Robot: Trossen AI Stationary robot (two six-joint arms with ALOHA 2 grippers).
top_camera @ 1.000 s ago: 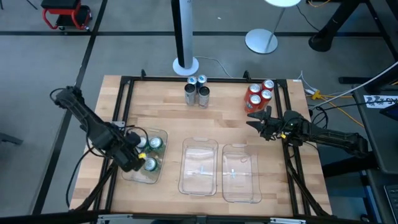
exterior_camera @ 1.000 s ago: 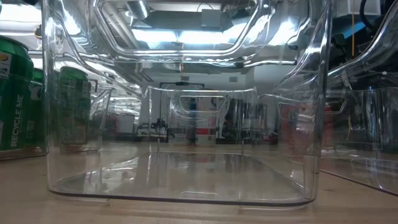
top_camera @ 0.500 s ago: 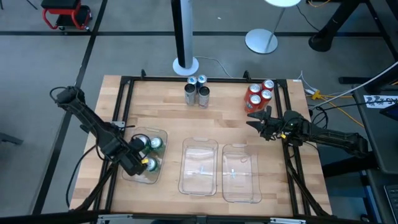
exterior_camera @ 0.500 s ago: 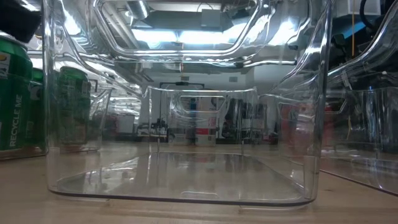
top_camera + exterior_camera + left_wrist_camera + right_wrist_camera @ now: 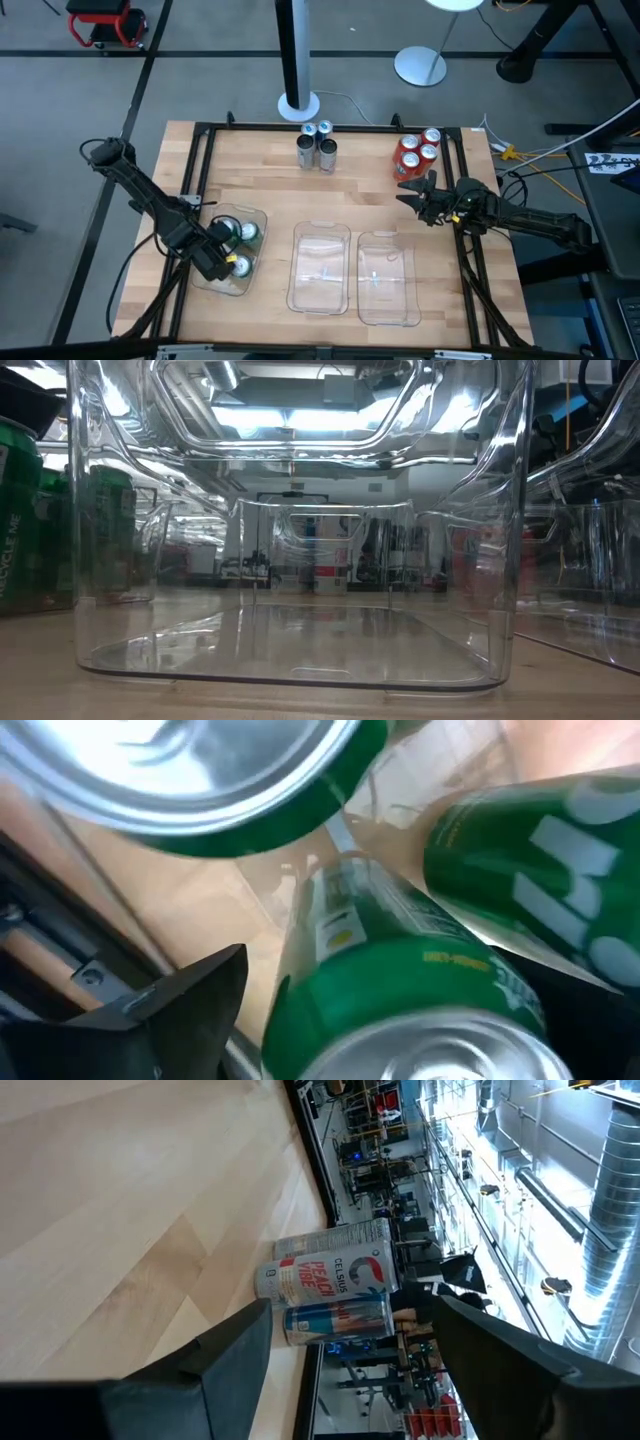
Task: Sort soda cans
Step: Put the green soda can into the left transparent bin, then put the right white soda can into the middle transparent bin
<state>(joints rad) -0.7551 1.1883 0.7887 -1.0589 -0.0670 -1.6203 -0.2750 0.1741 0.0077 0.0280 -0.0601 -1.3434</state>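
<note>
Our left gripper hangs over the clear rectangular plastic tray on the left, and its jaws have just spread wide: a second ago they were narrower around a small green soda can with a silver top, and now that can stands on the tray floor with a dark finger clear of its side in the left wrist view. We read that as a release, so this can is delivered. It stands upright near the tray's front end, close to the other green cans already in the tray; from above we can count three silver tops for sure, and the gripper may hide a fourth. In the low view the green cans show at the far left, behind the wall of the clear empty middle tray. The clear tray on the right is empty as well. The silver-grey cylindrical cans stand grouped at the back of the wooden table, and the red cans stand at the back right, untouched. Our right gripper waits just in front of the red cans with its jaws partly open and nothing between them; its wrist view looks at the silver-grey group. We judge the green share done or nearly done, with two colours left to sort.
</note>
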